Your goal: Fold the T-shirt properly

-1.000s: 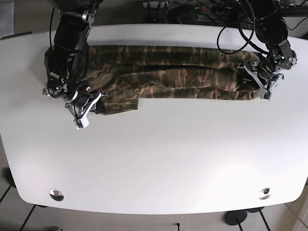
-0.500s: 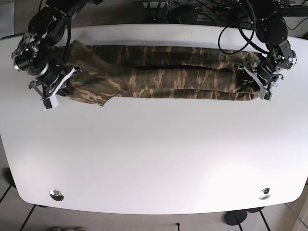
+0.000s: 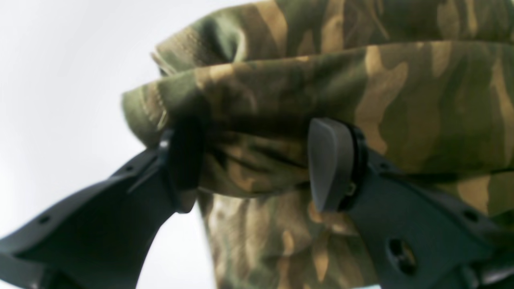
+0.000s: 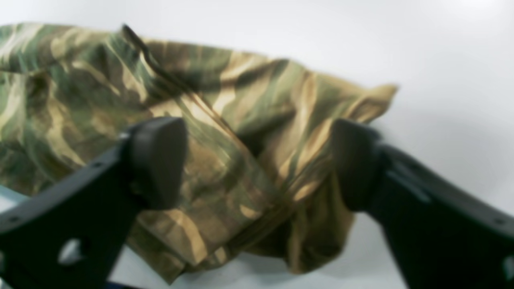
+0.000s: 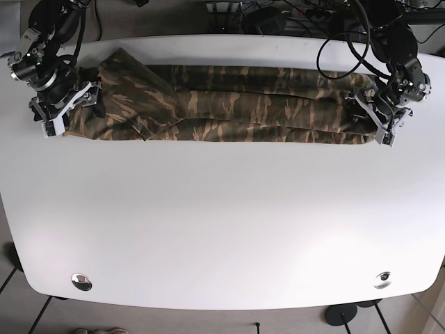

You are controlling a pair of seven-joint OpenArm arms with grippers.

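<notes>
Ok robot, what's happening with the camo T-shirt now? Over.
Left gripper open around one bunched end. Right gripper open above the other. Camo T-shirt stretched long across white table.

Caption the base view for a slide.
Two grippers, left and right, flank a camouflage T-shirt stretched along the white table.

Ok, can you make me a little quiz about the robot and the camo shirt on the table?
1. True or false: the T-shirt lies stretched in a long band across the far side of the white table.
2. What pattern is the shirt? A) stripes B) camouflage C) polka dots
3. Fill in: the left gripper and the right gripper sit at opposite ____ of the shirt.

Key: 1 true. 2 B. 3 ends. In both wrist views the fingers stand apart with cloth bunched between them in the left one and below them in the right.
</notes>
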